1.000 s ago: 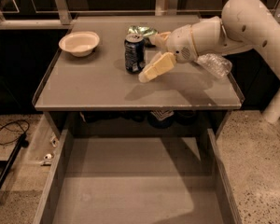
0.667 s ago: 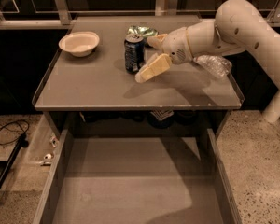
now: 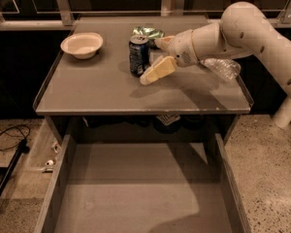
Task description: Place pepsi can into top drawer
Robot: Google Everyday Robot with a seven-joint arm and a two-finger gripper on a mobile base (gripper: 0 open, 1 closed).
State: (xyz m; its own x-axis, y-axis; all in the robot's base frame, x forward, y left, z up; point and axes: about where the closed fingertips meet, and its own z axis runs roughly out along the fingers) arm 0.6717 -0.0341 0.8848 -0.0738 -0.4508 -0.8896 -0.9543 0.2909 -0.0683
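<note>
The pepsi can (image 3: 138, 56), dark blue with a silver top, stands upright on the grey tabletop (image 3: 97, 89), near the middle toward the back. My gripper (image 3: 152, 61) comes in from the right and is open. Its cream near finger (image 3: 157, 71) lies just right of the can's base, and the far finger (image 3: 163, 41) is behind and right of the can. The can is at the mouth of the fingers and is not gripped. The top drawer (image 3: 136, 188) is pulled out below the table's front edge, and its floor is bare.
A white bowl (image 3: 82, 44) sits at the back left of the table. A shiny green foil bag (image 3: 148, 32) lies behind the can. A clear plastic water bottle (image 3: 224, 67) lies at the right edge under my arm. A black cable (image 3: 9, 135) lies on the floor to the left.
My gripper has moved a little to the left, closer to the can. The can, bowl and drawer have not moved.
</note>
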